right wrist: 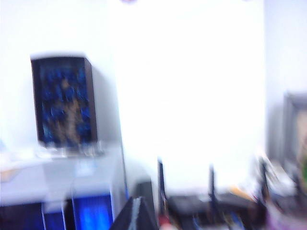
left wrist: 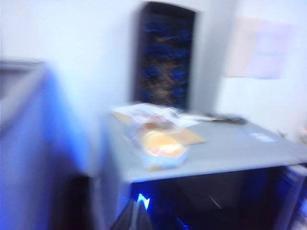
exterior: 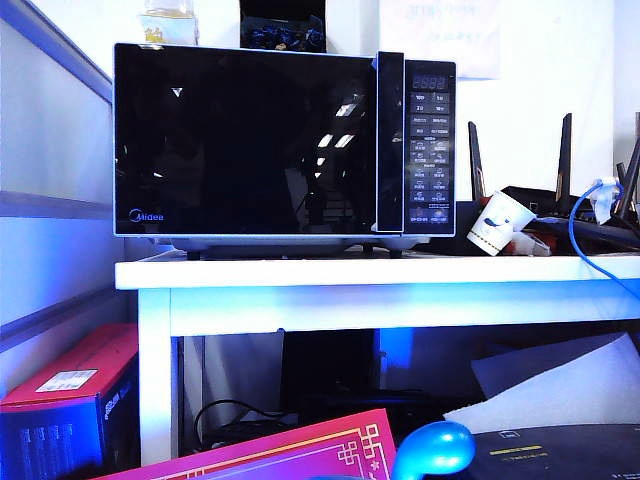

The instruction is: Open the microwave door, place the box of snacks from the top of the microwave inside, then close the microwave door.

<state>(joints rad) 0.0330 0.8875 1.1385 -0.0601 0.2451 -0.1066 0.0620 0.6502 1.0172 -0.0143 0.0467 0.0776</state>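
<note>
Microwave [exterior: 285, 145] sits on the white bench [exterior: 380, 272], its door [exterior: 245, 142] flat shut against the front. The box of snacks [left wrist: 156, 139] lies on top of the microwave near its left front corner, black carton [left wrist: 165, 55] behind it by the wall. My left end effector [left wrist: 135, 218] hangs in front of the microwave's upper edge, fingers clenched together, empty (view blurred). My right end effector [right wrist: 137, 215] is off the microwave's right side, also clenched, grasping nothing. Paper cup [exterior: 500, 224] rests tilted right of the microwave.
</note>
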